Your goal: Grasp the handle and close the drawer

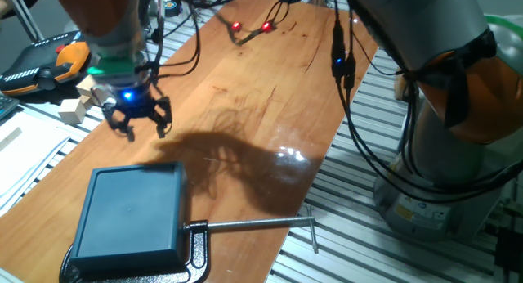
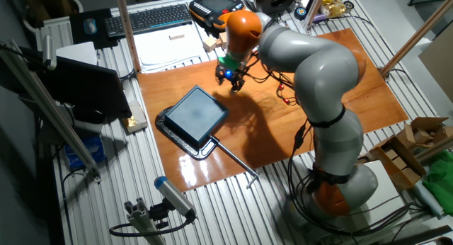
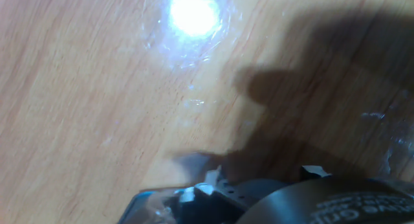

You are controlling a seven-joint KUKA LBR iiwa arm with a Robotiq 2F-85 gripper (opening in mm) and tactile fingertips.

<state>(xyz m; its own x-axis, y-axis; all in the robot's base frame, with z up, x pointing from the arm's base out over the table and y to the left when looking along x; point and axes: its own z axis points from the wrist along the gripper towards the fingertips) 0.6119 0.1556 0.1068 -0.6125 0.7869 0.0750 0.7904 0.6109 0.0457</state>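
One claw (image 1: 137, 119), fingers spread apart and holding nothing, hangs over bare wood at the far left, close beside the drawer (image 1: 131, 213) clamped at the table's near edge.

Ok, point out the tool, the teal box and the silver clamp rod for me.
tool (image 1: 140, 123), one fixed view, gap between the spread fingertips.
teal box (image 1: 131, 209), one fixed view, middle of its flat top.
silver clamp rod (image 1: 253, 224), one fixed view, mid-shaft.

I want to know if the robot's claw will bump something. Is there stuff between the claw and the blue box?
No. In one fixed view only bare, shadowed wooden table lies between the gripper and the drawer box.
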